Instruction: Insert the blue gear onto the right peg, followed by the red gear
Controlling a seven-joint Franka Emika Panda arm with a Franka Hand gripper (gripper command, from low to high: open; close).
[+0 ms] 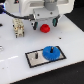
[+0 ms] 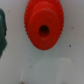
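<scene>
Red gear (image 1: 45,28) directly beneath pincer (image 1: 45,22), jaws open, toothed plastic disc, raised hub, blue gear (image 1: 50,52) on grey plate (image 1: 34,58), white desk (image 1: 70,37)

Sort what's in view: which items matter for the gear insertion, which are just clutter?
Job items:
- blue gear, sitting on the grey plate
- red gear, on the table under the gripper
- dark peg standing free on the plate

Lying about:
- white-and-tan block
</scene>
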